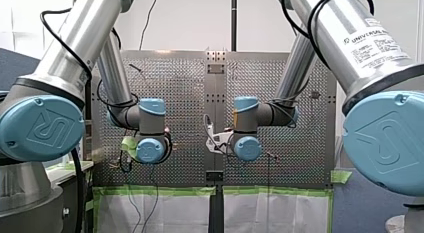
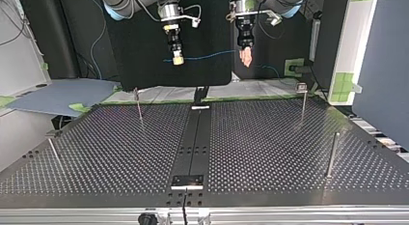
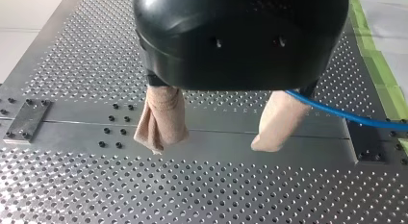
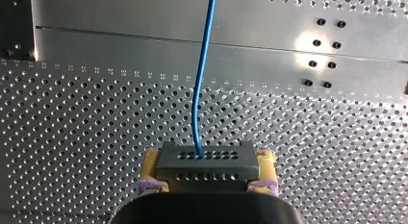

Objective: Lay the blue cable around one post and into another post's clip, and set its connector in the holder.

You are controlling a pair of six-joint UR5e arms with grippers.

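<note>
- Blue cable (image 2: 207, 55) hangs in the air between the two grippers, high above the perforated table (image 2: 265, 152) and near its far edge in the top view. Its long axis runs roughly level, across that view.
- My right gripper (image 2: 177, 60) is pinched on the cable's connector (image 4: 204, 161), a dark block with rows of holes. A yellow pad presses each end of the block, and the cable leaves its front face, running straight ahead of the fingers.
- My left gripper (image 3: 209, 146) stands spread, with a clear gap between its beige pads (image 3: 162, 117). The cable passes just beside the outer face of one finger, not between the two, so this gripper grips nothing.
- Post with a clip (image 2: 303, 104) stands below and to the outer side of my left gripper, at the top view's right. The clip (image 2: 302, 88) sits at its top.
- Thin post (image 2: 139, 106) stands below my right gripper, at the same view's left.
- Judgement: routing calls for a descent, and each arm is nearer its own post.
- Two further posts, one tall (image 2: 332, 152) and one leaning (image 2: 54, 155), stand nearer the camera, well apart from the cable.
- A plate (image 2: 188, 180) sits on the centre rail. Whether it is the holder cannot be told.
- Nothing stands between cable and posts.
</note>
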